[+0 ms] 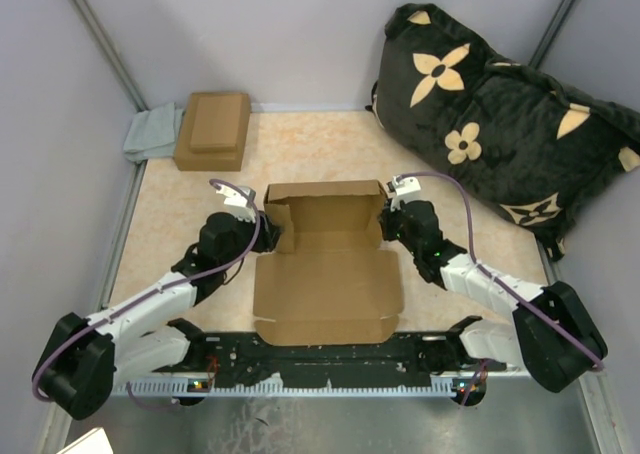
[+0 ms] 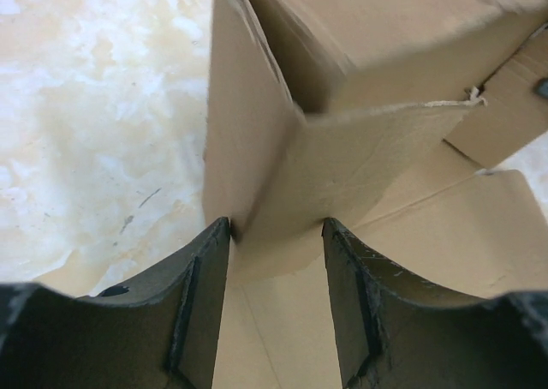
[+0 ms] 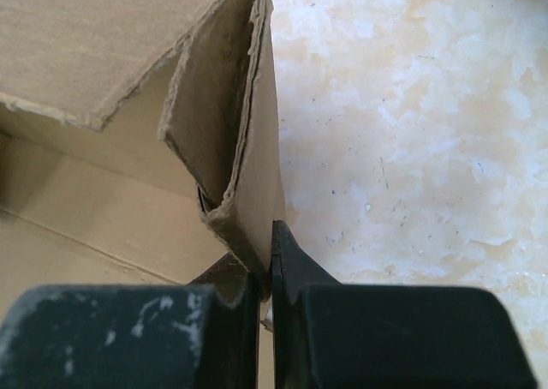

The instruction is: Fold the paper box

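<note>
The paper box (image 1: 328,274) lies mid-table, its near panel flat and its far half raised into walls. My left gripper (image 1: 268,230) is at the box's left wall. In the left wrist view the left gripper (image 2: 276,226) is open, and a bent side flap of the box (image 2: 342,170) reaches between the fingertips without being pinched. My right gripper (image 1: 388,220) is at the right wall. In the right wrist view the right gripper (image 3: 267,239) is shut on the doubled-over right wall of the box (image 3: 257,149).
A stacked pair of small brown boxes (image 1: 212,129) and a grey cloth (image 1: 152,134) sit at the far left corner. A big black flowered cushion (image 1: 500,124) fills the far right. Grey walls close in the beige tabletop (image 1: 170,214).
</note>
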